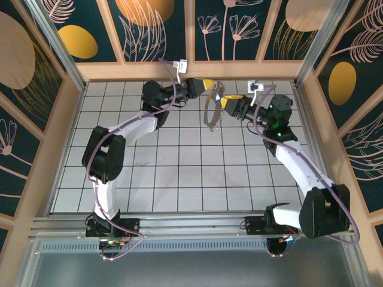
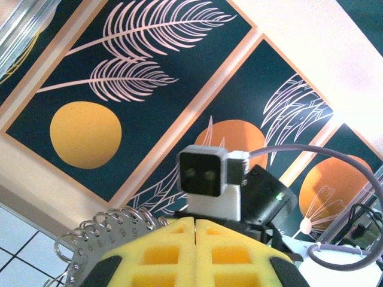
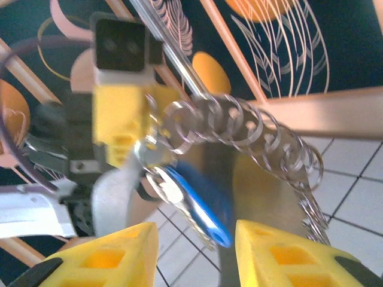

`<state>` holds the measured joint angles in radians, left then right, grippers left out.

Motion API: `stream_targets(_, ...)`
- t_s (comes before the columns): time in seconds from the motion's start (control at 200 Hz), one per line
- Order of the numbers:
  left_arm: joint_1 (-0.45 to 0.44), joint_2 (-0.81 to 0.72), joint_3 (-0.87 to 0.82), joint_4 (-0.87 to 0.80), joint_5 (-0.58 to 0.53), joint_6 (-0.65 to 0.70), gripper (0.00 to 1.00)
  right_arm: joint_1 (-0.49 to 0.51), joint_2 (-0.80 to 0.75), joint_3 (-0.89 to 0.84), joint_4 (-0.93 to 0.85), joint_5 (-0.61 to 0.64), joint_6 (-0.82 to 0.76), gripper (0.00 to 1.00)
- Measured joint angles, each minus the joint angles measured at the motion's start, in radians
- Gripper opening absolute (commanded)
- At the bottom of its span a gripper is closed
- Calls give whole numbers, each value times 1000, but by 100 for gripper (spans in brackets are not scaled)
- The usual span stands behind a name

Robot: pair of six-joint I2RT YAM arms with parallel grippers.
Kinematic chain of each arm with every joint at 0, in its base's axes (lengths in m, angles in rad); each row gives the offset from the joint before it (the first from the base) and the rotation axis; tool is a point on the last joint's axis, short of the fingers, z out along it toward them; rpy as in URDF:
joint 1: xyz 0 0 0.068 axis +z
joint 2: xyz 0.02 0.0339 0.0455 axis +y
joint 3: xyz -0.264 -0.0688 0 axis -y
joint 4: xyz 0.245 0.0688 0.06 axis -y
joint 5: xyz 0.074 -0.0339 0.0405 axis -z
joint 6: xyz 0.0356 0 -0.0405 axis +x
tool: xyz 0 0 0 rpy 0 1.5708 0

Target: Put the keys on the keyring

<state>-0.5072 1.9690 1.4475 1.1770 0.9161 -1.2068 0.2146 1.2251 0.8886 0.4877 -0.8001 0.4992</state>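
So, top view: the left gripper [image 1: 206, 85] and right gripper [image 1: 229, 103] meet nose to nose over the far end of the counter [image 1: 179, 173], and the keyring [image 1: 209, 116] dangles between them.

Left wrist cam: its fingers [image 2: 161, 257] are pressed tight together, with keyring links poking out on their left.

Right wrist cam: the left gripper pinches the keyring's end. The right gripper's fingers [image 3: 108, 263] stand apart, and the blue key [image 3: 200, 206] hangs off the keyring in that gap, seemingly touching neither.

overhead view looks down from behind; both close wrist views share the keyring [image 3: 251, 122].
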Motion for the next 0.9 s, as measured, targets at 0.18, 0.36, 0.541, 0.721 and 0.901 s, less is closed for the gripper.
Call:
stream_targets(0.18,0,1,-21,33,-27,-19,0,0,-24,24,80,43,92,36)
stream_targets(0.36,0,2,-44,58,-65,-40,0,0,69,81,210,52,240,35)
stream_targets(0.541,0,11,-46,85,-86,-63,0,3,181,109,314,51,376,33)
stream_targets(0.721,0,17,-46,102,-88,-74,0,26,216,122,350,50,427,33)
stream_targets(0.901,0,18,-46,103,-88,-79,0,55,216,126,366,48,428,33)
